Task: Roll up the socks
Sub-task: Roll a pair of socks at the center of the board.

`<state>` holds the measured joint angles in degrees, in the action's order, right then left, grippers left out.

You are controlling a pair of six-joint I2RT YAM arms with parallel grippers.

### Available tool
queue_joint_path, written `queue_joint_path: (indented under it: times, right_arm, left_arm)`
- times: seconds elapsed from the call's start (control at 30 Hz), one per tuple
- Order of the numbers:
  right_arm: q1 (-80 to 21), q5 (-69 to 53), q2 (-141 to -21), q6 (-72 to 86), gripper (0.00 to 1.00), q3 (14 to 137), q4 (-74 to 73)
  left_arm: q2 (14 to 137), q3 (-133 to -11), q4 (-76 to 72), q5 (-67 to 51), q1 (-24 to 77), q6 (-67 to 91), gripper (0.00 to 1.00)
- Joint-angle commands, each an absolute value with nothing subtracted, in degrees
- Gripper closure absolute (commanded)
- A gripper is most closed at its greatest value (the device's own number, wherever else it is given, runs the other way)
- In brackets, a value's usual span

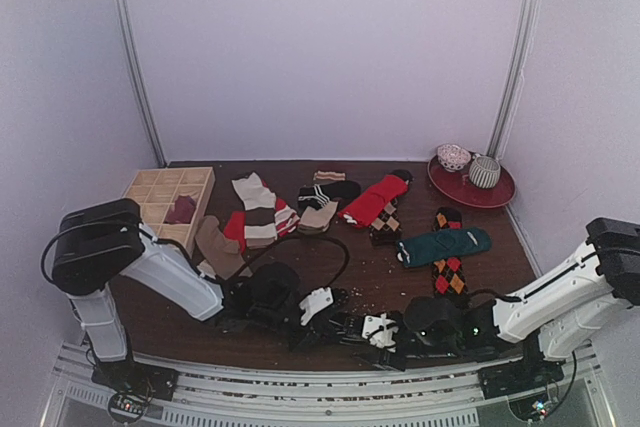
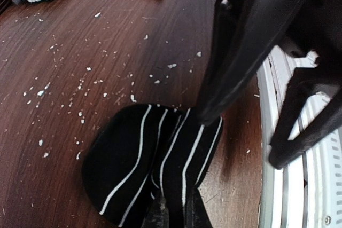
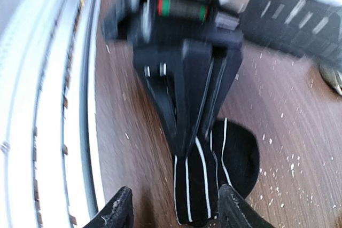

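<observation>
**Striped sock at near table edge, between two grippers**

Striped sock (image 2: 144,164): black with thin white lines, bunched into a rounded lump on the table (image 2: 64,36), close to the metal rail (image 2: 299,185) at the near edge; its near end is cut off in both wrist views; in the top view it is almost wholly hidden under the two grippers.

Left gripper (image 2: 176,214): fingers pressed together, pinching a fold of the striped sock; only the fingertips show at the bottom of its own view.

Right gripper (image 3: 176,206): fingers spread, one on each side of the sock's end and not clamping it; in the left wrist view one finger's tip meets the sock's far edge and the other hangs over the rail; the right wrist view is blurred.

Other socks, farther back, well apart from the grippers: teal sock (image 1: 445,244) lying across an argyle sock (image 1: 448,277); red sock (image 1: 375,199); cream-striped sock (image 1: 258,205); tan sock (image 1: 215,247); dark striped sock (image 1: 328,190); several overlap, so their count is unclear.

Wooden box (image 1: 150,187), far left, with compartments; one holds a dark red item (image 1: 181,209), too small to identify.

Red plate (image 1: 495,194), far right, bearing a small patterned bowl and a striped cup-like object.

White flecks (image 2: 80,86) scattered over the wood.
</observation>
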<state>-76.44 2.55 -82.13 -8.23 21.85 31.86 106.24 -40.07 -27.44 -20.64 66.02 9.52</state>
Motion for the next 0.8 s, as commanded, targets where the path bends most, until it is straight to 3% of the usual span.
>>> queue_joint_path:
  times: [0.0, 0.43, 0.5, 0.67, 0.77]
  right_arm:
    - [-76.81, 6.04, -84.06, -12.92, 0.45, 22.46, 31.04]
    - [-76.71, 5.36, -86.31, -14.79, 0.47, 22.89, 33.06]
    - [-76.69, 5.0, -87.58, -14.41, 0.52, 23.34, 33.32]
    - [-76.3, 3.8, -91.01, -10.51, 0.79, 25.28, 30.82]
    - [-75.21, 1.86, -91.49, -5.45, 0.86, 25.16, 30.47]
  left_arm:
    - [110.72, -37.79, -13.81, -21.94, 65.68, 11.17, 1.0]
    - [111.93, -38.71, -12.48, -24.12, 65.13, 10.21, 1.0]
    - [111.97, -38.76, -12.44, -24.2, 65.13, 10.15, 1.0]
    - [112.05, -39.17, -12.64, -24.78, 65.17, 9.29, 1.0]
    - [111.72, -39.56, -13.26, -24.18, 65.17, 8.37, 0.99]
